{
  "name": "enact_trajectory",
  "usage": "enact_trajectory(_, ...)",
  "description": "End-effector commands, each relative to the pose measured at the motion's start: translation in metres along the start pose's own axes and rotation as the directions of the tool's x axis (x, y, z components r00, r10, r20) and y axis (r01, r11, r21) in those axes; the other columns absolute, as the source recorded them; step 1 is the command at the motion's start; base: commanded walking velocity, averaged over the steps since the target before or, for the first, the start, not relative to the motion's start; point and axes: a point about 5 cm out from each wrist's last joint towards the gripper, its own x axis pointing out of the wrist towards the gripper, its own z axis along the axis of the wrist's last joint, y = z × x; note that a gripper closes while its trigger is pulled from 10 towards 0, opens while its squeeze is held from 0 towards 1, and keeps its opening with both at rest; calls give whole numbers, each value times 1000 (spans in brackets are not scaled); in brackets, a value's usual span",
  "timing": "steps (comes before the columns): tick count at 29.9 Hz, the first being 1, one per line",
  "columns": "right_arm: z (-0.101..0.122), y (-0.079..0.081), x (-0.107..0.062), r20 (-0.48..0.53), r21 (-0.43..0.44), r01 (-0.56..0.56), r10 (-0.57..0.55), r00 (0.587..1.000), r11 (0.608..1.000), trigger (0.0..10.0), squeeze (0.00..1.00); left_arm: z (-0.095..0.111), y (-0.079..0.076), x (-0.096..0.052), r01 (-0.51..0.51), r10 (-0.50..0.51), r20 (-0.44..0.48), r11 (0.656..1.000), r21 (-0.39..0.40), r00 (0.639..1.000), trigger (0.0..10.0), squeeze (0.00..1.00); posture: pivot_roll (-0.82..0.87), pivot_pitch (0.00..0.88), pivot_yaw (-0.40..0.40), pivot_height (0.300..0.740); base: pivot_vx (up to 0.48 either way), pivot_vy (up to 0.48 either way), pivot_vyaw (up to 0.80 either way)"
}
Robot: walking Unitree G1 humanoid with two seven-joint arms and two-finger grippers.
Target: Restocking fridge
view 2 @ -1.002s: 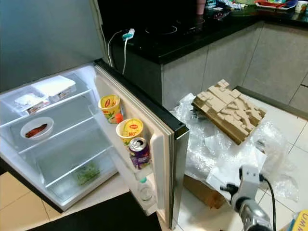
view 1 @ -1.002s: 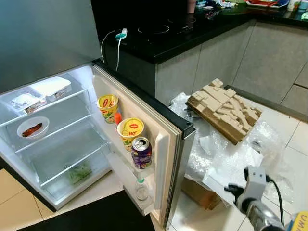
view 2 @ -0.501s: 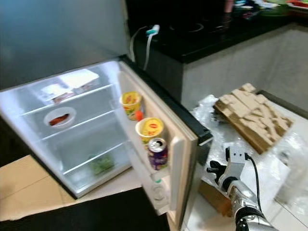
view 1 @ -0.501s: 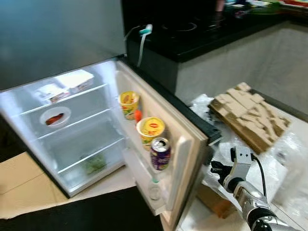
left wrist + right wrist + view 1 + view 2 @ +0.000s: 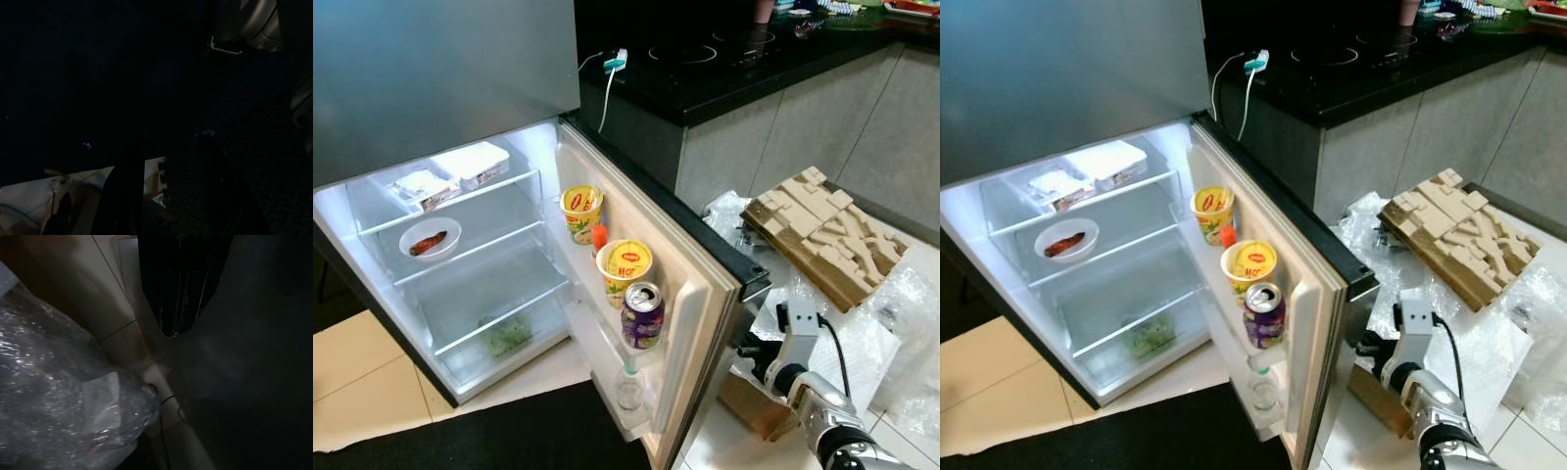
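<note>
The fridge stands open, its door (image 5: 690,264) swung out to the right. The door racks hold two yellow noodle cups (image 5: 625,269) (image 5: 580,211), a purple can (image 5: 642,316) and a small clear bottle (image 5: 627,387). Inside are a white bowl (image 5: 430,238) on the middle shelf, two flat boxes (image 5: 470,164) on the top shelf and greens (image 5: 507,335) in the bottom drawer. My right gripper (image 5: 754,351) is low on the door's outer side, close to its edge. The right wrist view has dark fingers (image 5: 181,284) against the door's grey face. The left wrist view is almost black.
Crumpled bubble wrap (image 5: 862,333) and a moulded cardboard insert (image 5: 822,230) lie on the floor right of the door, with a brown box (image 5: 754,406) below my right arm. A black counter (image 5: 724,59) with a dangling charger cable (image 5: 607,78) runs behind. A dark mat (image 5: 509,431) fronts the fridge.
The camera has swung, so the fridge sits further right in view. My right arm has come up from the lower right corner toward the door's outer edge.
</note>
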Motion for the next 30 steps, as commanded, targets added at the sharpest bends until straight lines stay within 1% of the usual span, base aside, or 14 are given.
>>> enact_trajectory(1, 9, 15, 11, 32, -30, -77, 78, 996, 997, 10000, 0, 3, -8, 1, 38, -38, 8, 999, 2, 999, 10000, 0, -66, 0, -3, 740, 0, 0, 738)
enact_trajectory(6, 9, 18, 12, 24, -38, -104, 105, 994, 994, 10000, 0, 3, -9, 1, 39, -39, 9, 999, 1, 999, 10000, 0, -66, 0, -3, 740, 0, 0, 738)
enact_trajectory(9, 8, 17, 12, 21, -35, -93, 94, 995, 995, 10000, 0, 4, -9, 1, 39, -39, 10, 999, 2, 999, 10000, 0, -65, 0, -5, 740, 0, 0, 729)
enact_trajectory(10, 5, 13, 11, 3, -30, -35, 35, 999, 999, 10000, 0, 4, -10, 2, 40, -40, 10, 999, 4, 999, 10000, 0, -65, 0, -5, 740, 0, 0, 0)
enact_trajectory(11, 5, 13, 11, 3, -30, -35, 35, 999, 999, 10000, 0, 4, -10, 2, 40, -40, 10, 999, 4, 999, 10000, 0, -65, 0, -5, 740, 0, 0, 0)
enact_trajectory(13, 2, 9, 9, -14, -31, 4, -5, 1000, 1000, 10000, 0, 4, -10, 2, 41, -41, 10, 999, 6, 999, 10000, 0, -65, 0, -5, 740, 0, 0, 0)
enact_trajectory(17, -3, 7, 7, -46, -47, 17, -19, 999, 999, 10000, 0, 4, -10, 2, 41, -41, 11, 999, 13, 999, 10000, 0, -65, 0, -6, 740, 0, 0, 0)
enact_trajectory(27, -5, 8, 6, -50, -45, 21, -24, 998, 999, 10000, 0, 5, -9, 1, 43, -43, 11, 999, 30, 999, 10000, 0, -68, 0, -4, 740, 0, 0, 0)
enact_trajectory(30, -5, 9, 7, -56, -49, 21, -23, 998, 999, 10000, 0, 5, -10, 1, 57, -57, 7, 997, 58, 998, 10000, 0, -68, 0, -4, 740, 0, -455, 0)
